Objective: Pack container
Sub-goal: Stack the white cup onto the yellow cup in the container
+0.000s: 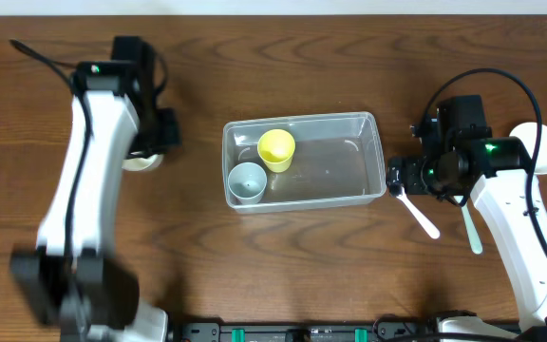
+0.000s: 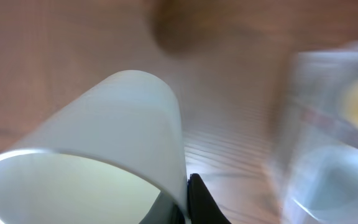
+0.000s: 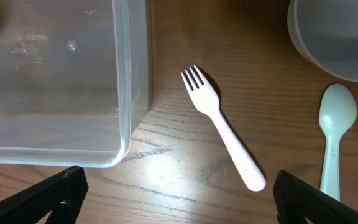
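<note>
- Overhead, the container (image 1: 335,163) sat at the middle of the dark, wood-grained tabletop (image 1: 302,275): a clear plastic rectangular tub with rounded corners and a raised rim.
- Two round cups stood mouth-up at its left end, a yellow cup (image 1: 276,149) and a pale grey-blue cup (image 1: 247,181), close together.
- The left tool (image 1: 152,142), well to the left of the tub, was clenched on a smooth white cup (image 2: 104,143). The cup was tilted, with one dark finger (image 2: 199,199) against its wall near the rim.
- The right tool (image 3: 179,186) hung released, its black fingers spread wide, just off the tub's right end.
- Below it lay a slim white plastic fork (image 3: 225,134), its tines pointing toward the tub's corner but apart from the wall.
- A pale mint spoon (image 3: 335,130) lay right of the fork, near a round white bowl (image 3: 334,37).
</note>
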`<state>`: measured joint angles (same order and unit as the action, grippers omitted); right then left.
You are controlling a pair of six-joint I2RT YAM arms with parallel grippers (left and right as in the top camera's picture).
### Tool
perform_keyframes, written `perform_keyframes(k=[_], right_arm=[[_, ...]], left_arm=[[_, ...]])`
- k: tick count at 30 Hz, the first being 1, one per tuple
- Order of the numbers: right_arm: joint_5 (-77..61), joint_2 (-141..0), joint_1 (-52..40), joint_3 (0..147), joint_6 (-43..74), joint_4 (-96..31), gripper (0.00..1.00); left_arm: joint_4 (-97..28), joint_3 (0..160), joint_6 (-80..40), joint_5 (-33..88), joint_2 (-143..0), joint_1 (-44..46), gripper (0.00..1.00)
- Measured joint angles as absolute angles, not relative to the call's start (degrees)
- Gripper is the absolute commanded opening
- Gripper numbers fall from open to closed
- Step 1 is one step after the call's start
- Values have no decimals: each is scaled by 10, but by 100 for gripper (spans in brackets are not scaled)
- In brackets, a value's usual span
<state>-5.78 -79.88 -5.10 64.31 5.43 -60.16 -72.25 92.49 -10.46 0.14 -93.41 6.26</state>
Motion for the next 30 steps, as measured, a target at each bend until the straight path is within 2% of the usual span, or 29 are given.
perform_keyframes(k=[6, 12, 18, 30], right_arm=[[-58, -799, -51, 643, 54, -602, 97], [-58, -799, -51, 643, 54, -602, 97], [-58, -799, -51, 643, 54, -602, 97], [-58, -799, -51, 643, 54, -601, 97]], left_arm=[[-713, 957, -105, 11, -839, 214, 6], [-642, 957, -88, 14, -882, 307, 6], [-596, 957, -57, 14, -949, 332, 6], [-585, 957, -29, 34, -1056, 332, 6]])
